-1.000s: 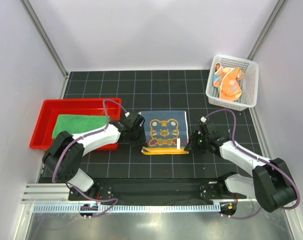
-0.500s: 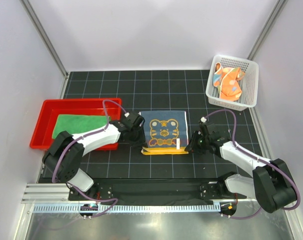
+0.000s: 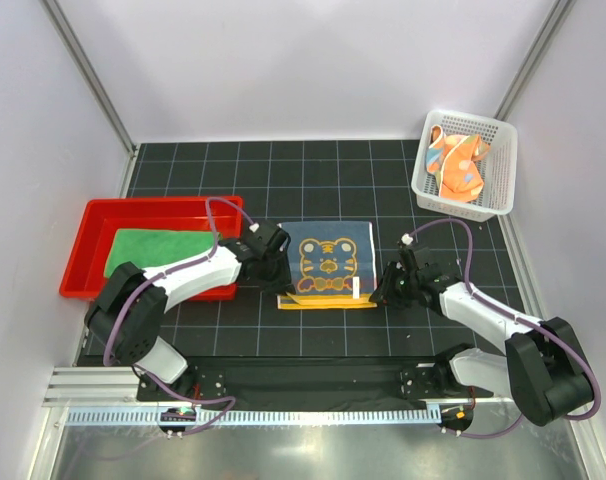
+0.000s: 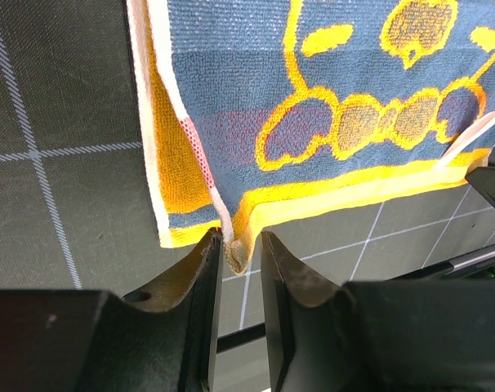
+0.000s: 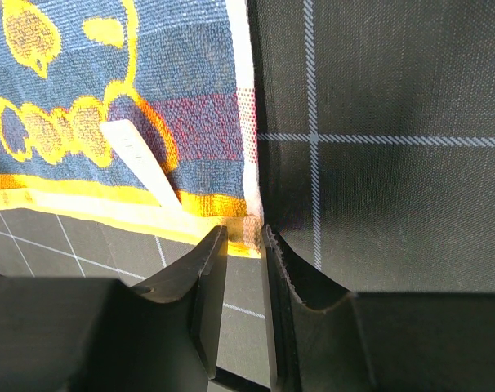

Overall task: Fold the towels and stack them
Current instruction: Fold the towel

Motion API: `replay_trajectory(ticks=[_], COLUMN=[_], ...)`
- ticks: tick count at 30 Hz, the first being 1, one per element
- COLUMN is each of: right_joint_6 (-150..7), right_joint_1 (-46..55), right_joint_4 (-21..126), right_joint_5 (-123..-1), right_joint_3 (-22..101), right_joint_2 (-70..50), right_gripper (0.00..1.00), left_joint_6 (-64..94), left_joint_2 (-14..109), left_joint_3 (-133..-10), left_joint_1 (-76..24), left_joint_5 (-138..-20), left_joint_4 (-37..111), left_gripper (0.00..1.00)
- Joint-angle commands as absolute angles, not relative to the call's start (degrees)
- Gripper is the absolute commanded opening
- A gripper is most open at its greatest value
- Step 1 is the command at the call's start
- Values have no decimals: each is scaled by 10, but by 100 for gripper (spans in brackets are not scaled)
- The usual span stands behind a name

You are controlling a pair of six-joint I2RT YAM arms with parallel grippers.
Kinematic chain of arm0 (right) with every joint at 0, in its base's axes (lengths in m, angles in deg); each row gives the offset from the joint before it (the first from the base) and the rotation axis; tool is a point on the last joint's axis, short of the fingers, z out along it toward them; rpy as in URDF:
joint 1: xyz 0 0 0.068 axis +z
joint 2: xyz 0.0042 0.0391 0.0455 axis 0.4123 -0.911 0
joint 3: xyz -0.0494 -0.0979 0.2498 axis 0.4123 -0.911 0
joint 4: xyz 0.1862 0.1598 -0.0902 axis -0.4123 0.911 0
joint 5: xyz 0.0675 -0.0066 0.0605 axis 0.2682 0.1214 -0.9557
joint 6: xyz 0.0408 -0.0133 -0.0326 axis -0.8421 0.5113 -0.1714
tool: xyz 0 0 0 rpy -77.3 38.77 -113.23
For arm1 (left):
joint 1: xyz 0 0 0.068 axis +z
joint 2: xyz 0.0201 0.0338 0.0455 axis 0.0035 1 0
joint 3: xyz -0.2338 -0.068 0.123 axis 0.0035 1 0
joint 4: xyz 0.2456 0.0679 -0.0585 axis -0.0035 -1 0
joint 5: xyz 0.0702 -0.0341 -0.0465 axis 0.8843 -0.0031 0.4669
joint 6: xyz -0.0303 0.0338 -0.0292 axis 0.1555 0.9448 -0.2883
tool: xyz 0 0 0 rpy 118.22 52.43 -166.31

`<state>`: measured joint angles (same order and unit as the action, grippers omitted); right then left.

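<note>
Found the dark blue terry towel [image 3: 329, 262], with a tiger cartoon outlined in yellow and a yellow-orange edge, spread flat on the black gridded tabletop [image 3: 323, 180] at the middle of the top view. Saw the left end effector [image 3: 276, 283] at that towel's lower left corner. In the left wrist view, noted the fingers [image 4: 200, 269] drawn close together at bottom centre, closing on the slightly bunched yellow hem. Saw the right end effector [image 3: 381, 292] at the lower right corner, part open at the hem at the bottom centre of the right wrist view, near a white label tag [image 5: 141, 159] lying on the cloth. Spotted the plain green towel [image 3: 158, 248] lying flat inside the red plastic tray [image 3: 83, 250] at the left of the frame. Spotted the orange towel with coloured dots [image 3: 453, 165] crumpled in the white mesh basket [image 3: 498, 135] at the upper right.
</note>
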<state>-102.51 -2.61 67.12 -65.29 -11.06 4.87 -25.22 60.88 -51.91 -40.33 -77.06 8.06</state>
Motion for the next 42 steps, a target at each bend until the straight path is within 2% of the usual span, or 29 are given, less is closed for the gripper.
replay_trajectory(ticks=[1, 6, 9, 13, 27, 38, 42], right_joint_6=[-1029, -1032, -1032, -1033, -1032, -1031, -1031], right_joint_1=[-25, -26, -25, -25, -25, -25, -26], right_joint_4=[649, 648, 653, 655, 655, 663, 668], right_joint_5=[-653, -654, -653, -649, -634, -629, -627], right_joint_3=[-112, -112, -108, -107, -108, -99, -90], right_joint_2=[53, 54, 57, 63, 61, 67, 65], right_gripper=[31, 31, 30, 25, 31, 14, 3], left_joint_6=[-248, -248, -247, -246, -243, -241, -239], left_joint_2=[595, 606, 611, 611, 615, 616, 620], left_joint_3=[-536, -535, -535, -535, -534, -535, -542], left_joint_1=[-408, -411, -411, -412, -412, -413, -413], left_joint_5=[-769, -767, -767, -766, -770, -773, -773], left_joint_4=[77, 78, 79, 80, 85, 88, 87], left_gripper=[28, 27, 13, 0, 0, 0, 0])
